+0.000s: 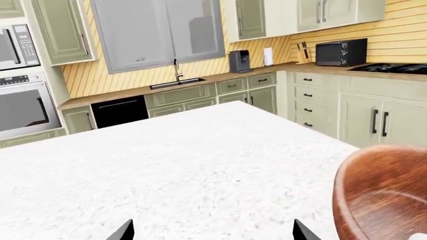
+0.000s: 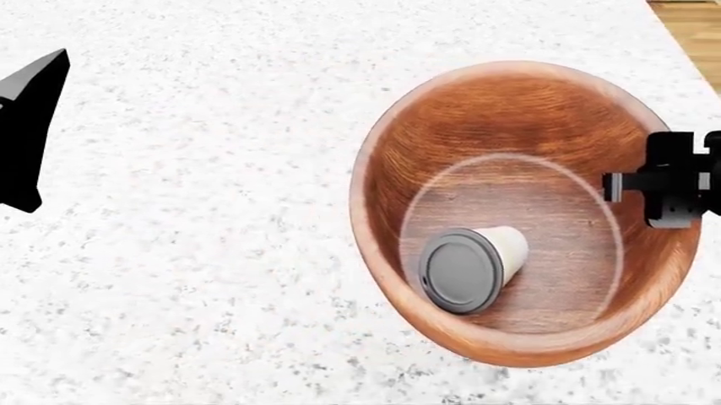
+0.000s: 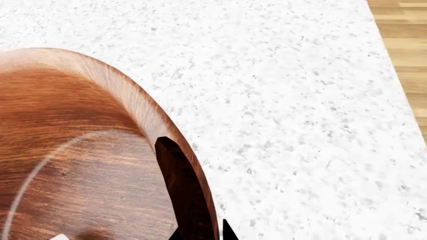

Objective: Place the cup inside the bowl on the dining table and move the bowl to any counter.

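The reddish-brown wooden bowl point(image 2: 518, 152) is held up above the white speckled dining table point(image 2: 225, 253). Inside it the cream cup point(image 2: 507, 249) lies on its side, its grey lid point(image 2: 460, 271) turned up toward the head camera. My right gripper point(image 2: 664, 190) is at the bowl's right rim. In the right wrist view the right gripper point(image 3: 200, 232) is shut on that thick rim point(image 3: 183, 180), one finger inside and one outside. My left gripper point(image 1: 213, 232) is open over bare table, left of the bowl point(image 1: 380, 195). The wood-grain counter point(image 1: 133, 92) with its black sink point(image 1: 177, 82) lies beyond the table's far edge.
Along the counter stand a coffee machine point(image 1: 239, 61), a knife block point(image 1: 303, 52) and a black toaster oven point(image 1: 341, 52), with a cooktop point(image 1: 393, 67) on the side run. Wall ovens point(image 1: 23, 100) are beside them. Wooden floor point(image 2: 693, 34) shows past the table's right edge.
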